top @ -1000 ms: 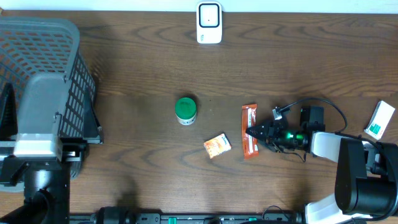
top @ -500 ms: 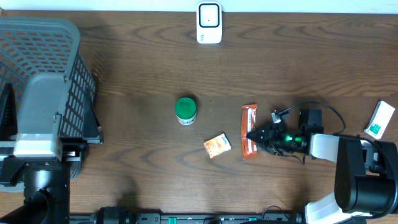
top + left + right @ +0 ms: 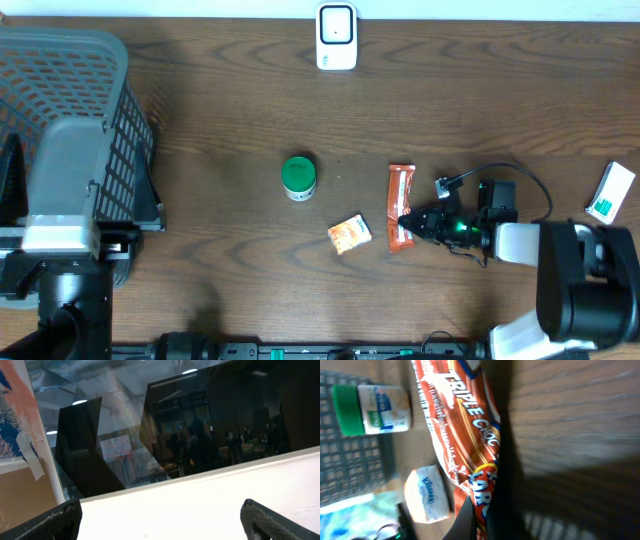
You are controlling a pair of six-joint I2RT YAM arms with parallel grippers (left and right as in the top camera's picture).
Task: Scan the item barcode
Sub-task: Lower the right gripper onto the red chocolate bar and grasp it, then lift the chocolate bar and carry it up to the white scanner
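Note:
A red-orange snack bar (image 3: 401, 200) lies lengthwise on the brown table right of centre. My right gripper (image 3: 406, 222) comes at it from the right and is shut on its near end. In the right wrist view the wrapper (image 3: 465, 430) is seen face-on, with the two dark fingers (image 3: 481, 515) at its near end. The white barcode scanner (image 3: 337, 37) stands at the table's far edge, centre. My left gripper (image 3: 160, 527) is open, its fingertips wide apart with nothing between them, facing a bright surface and dark windows; it shows at the left in the overhead view.
A green-lidded jar (image 3: 298, 177) stands left of the bar, with a small orange packet (image 3: 350, 234) nearer the front. A white and green box (image 3: 610, 193) lies at the right edge. A grey mesh basket (image 3: 100, 110) fills the left side.
The right gripper has closed from open onto the bar's near end. The bar has shifted a little. The left gripper has not changed.

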